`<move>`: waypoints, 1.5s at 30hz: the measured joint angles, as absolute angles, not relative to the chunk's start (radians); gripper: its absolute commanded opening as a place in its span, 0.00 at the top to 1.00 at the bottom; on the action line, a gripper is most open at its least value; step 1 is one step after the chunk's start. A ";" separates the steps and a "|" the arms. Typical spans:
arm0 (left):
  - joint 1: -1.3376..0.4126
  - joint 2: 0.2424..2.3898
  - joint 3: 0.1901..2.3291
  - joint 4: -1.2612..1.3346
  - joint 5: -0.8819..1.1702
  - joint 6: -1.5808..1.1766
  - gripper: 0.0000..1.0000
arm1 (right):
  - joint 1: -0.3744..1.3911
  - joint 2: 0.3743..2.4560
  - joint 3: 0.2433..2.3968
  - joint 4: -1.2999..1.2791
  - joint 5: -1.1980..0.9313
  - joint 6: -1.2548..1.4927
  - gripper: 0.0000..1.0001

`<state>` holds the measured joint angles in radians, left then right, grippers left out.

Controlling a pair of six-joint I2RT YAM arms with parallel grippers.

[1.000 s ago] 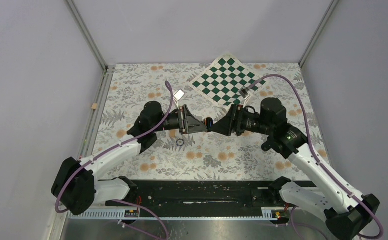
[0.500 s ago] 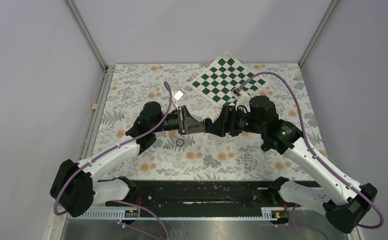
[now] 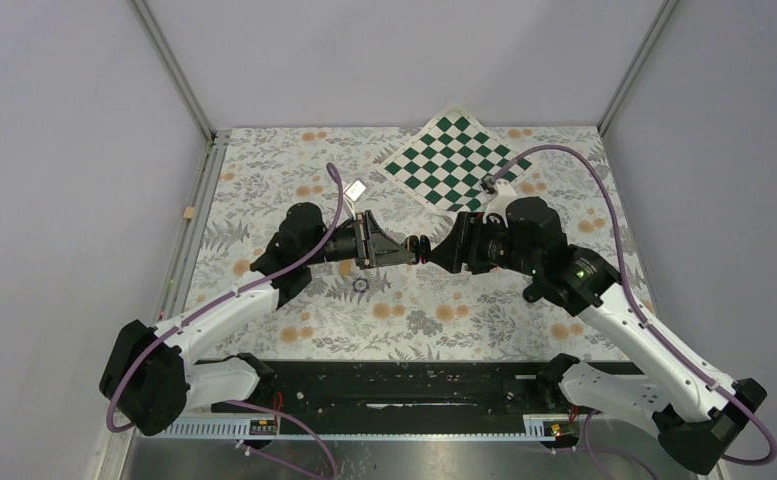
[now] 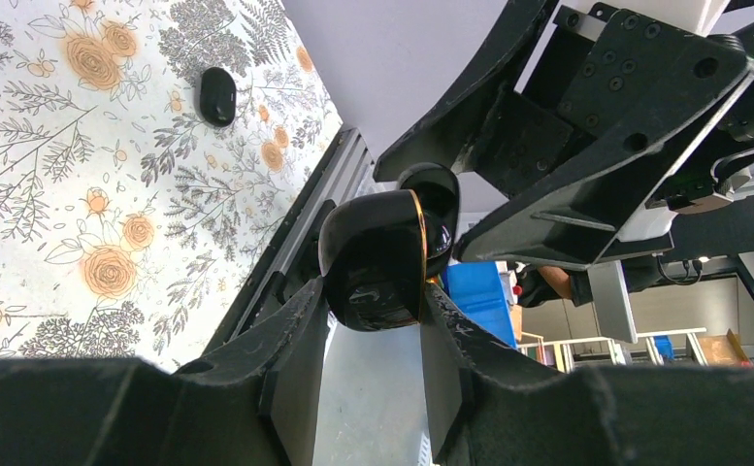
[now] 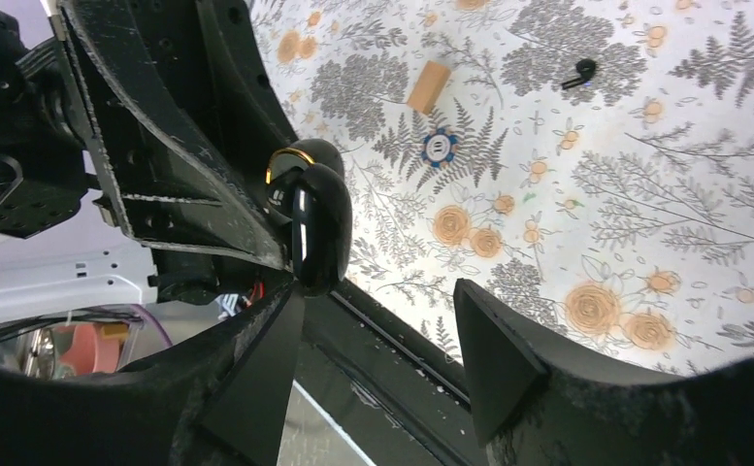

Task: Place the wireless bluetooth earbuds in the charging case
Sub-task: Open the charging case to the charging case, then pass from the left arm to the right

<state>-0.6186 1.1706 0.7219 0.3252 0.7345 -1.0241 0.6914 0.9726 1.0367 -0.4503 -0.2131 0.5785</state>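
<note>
- Bench (image 3: 264,180): flowered cover, both arms reaching in to meet over its middle, a little toward the far edge.
- Left tool (image 3: 410,250): closed on the case (image 3: 420,248), pinching its body from both sides and holding it up off the bench.
- Right tool (image 3: 436,250): jaws standing wide apart, carrying nothing. It faces the left tool nose to nose, with the free end of the case just at one finger (image 5: 266,359). Whether that finger touches the case, cannot tell.
- Case, seen from the left wrist (image 4: 377,257): glossy black, with a gold line at the seam. A second dark lobe sits past that line, so the lid looks parted. How far it is open, cannot tell.
- Bud (image 5: 578,71): small, black and stemmed, lying loose on the cover and well apart from both tools.
- Another thing (image 4: 217,95): a dark oval lying alone on the cover. Not the other earpiece: too large, and with no stem.
- Step in hand, my reading: getting the case open in mid-air, left tool as the vice, right tool working the lid. The loose bud is not in the case yet.
- Next move calls for the right tool to catch only the lid edge and swing it back while the left grip holds firm. Each bud then needs a fine pinch, since it is far smaller than a finger.
</note>
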 measured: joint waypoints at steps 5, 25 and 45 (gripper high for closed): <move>-0.619 1.164 0.729 0.324 0.735 -1.022 1.00 | 0.691 0.940 1.037 -0.475 -0.174 0.573 0.31; -0.613 1.154 0.731 0.435 0.788 -1.093 1.00 | 0.476 0.870 0.645 0.304 -0.630 1.028 0.28; -0.613 1.175 0.731 0.501 0.821 -1.147 1.00 | 0.437 1.079 0.481 1.114 -0.756 1.473 0.35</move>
